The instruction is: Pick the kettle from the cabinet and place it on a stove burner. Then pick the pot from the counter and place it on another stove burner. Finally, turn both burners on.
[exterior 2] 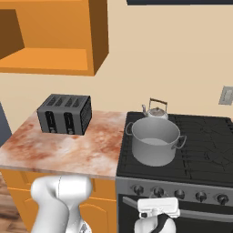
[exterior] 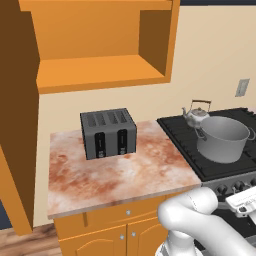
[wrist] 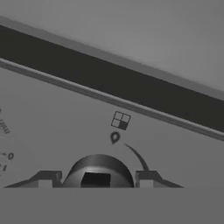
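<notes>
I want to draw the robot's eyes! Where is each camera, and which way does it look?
Left base view: behind the arm's left, looking forward and down at the dark grey four-slot toaster, mottled stone counter and large grey steel pot; the white arm rises lower right.
Right base view: behind the arm's right, same scene; the arm rises lower left, its hand by the stove's front knobs.
Hand view: on the hand, facing a round dark stove knob between the jaws' tips.
Both base views share the toaster, pot, small silver kettle and orange cabinet.
</notes>
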